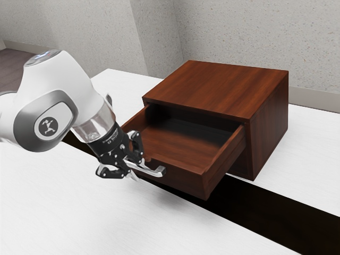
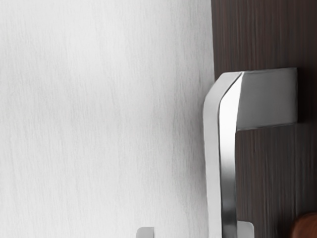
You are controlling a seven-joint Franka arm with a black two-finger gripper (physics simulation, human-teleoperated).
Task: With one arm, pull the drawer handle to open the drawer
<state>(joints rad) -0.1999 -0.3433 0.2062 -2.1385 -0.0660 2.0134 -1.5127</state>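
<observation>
- The handle is a silver bar on the front of the drawer. The end nearer the arm is hidden behind the gripper.
- The drawer stands pulled well out of the brown cabinet, and its inside lies in shadow.
- The fingers stand fairly wide, with the handle between them. The exterior view does not settle whether they touch it.
- In the wrist view the handle runs along the dark drawer front. A strip of white counter separates the bar from one silver fingertip, which is cut off at the edge.
- A blurred red-brown patch in the corner is too cropped to identify.
- The cabinet sits on the counter, which a black gap crosses.
</observation>
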